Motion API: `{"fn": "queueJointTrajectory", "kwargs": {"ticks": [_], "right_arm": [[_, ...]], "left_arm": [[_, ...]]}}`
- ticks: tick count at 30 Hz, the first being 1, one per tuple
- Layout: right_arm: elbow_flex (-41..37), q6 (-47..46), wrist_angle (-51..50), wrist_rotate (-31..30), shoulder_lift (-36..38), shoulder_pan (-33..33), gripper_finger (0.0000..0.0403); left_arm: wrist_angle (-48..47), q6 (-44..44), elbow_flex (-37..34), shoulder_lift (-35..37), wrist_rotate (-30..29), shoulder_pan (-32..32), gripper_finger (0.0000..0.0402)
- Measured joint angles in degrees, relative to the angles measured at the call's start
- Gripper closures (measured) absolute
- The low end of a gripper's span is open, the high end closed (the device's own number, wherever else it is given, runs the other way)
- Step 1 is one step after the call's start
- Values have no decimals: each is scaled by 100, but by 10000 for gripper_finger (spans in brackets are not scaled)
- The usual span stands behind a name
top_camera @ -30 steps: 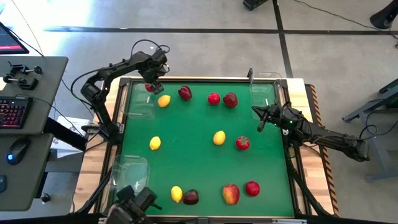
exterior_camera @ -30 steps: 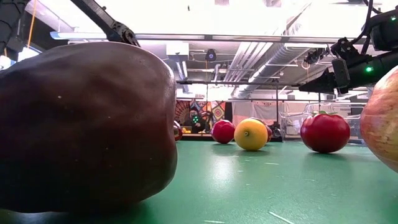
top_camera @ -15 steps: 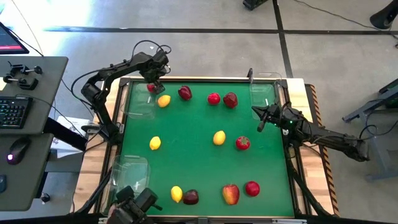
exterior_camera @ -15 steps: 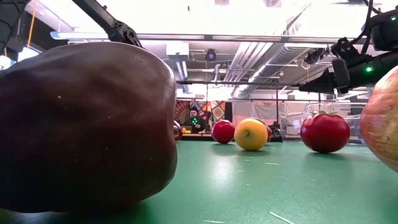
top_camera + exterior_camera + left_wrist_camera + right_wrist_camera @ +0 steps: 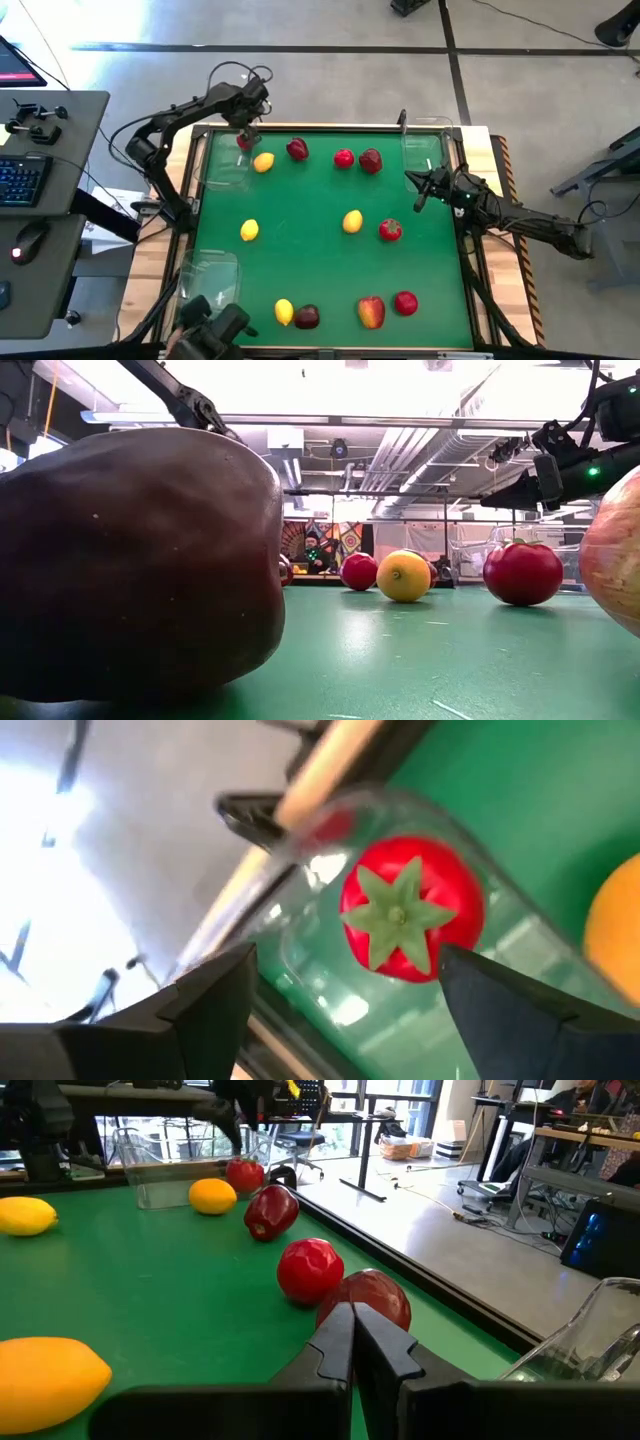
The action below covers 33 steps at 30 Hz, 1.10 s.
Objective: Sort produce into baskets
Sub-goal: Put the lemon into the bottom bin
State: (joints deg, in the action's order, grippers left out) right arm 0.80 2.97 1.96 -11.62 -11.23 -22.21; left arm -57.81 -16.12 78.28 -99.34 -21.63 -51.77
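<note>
Your left gripper (image 5: 245,128) hangs over the far-left tray (image 5: 220,170). Its fingers (image 5: 205,1005) stand wide apart above a red tomato (image 5: 410,910), and they hold nothing. The tomato lies calyx-up on the tray floor close to the rim, so this looks like a drop-off that is already made.

To finish it cleanly, lift straight up and keep the fingers spread. If you swing sideways first, a fingertip could catch the clear wall and drag the tray, or knock the tomato out. Only once you are above the rim should you turn toward the nearest lemon (image 5: 264,162), which sits just outside that tray.

Your right gripper (image 5: 418,198) waits at the table's right edge near the far-right tray (image 5: 425,150), with its fingers pressed together on nothing.

The count on the green mat (image 5: 320,260) and in the trays:
- 3 clear trays, the third being the near-left tray (image 5: 205,272)
- 4 lemons
- 4 bright red pieces, including the tomato in the tray
- 3 dark red fruits
- 1 red-yellow apple (image 5: 371,312)

That makes 12 pieces in all. 1 is in a tray and 11 are loose on the mat.
</note>
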Motion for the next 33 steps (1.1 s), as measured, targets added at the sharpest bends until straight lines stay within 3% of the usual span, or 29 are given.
{"fn": "queueJointTrajectory", "kwargs": {"ticks": [9,14,20,25,30,33], "right_arm": [[0,1,0,0,0,1,402],[0,-1,0,0,0,1,402],[1,0,-1,0,1,0,402],[1,0,-1,0,1,0,402],[1,1,0,0,0,0,402],[1,0,0,0,1,0,402]], "left_arm": [[1037,219,-313,1134,1501,71,159],[2012,348,-1117,1981,1587,421,189],[3078,226,-1994,3051,1747,1240,222],[4033,72,-2693,3760,2260,2043,242],[4262,-225,-3096,4074,2720,2826,255],[4292,98,-3226,4047,2733,3168,257]]}}
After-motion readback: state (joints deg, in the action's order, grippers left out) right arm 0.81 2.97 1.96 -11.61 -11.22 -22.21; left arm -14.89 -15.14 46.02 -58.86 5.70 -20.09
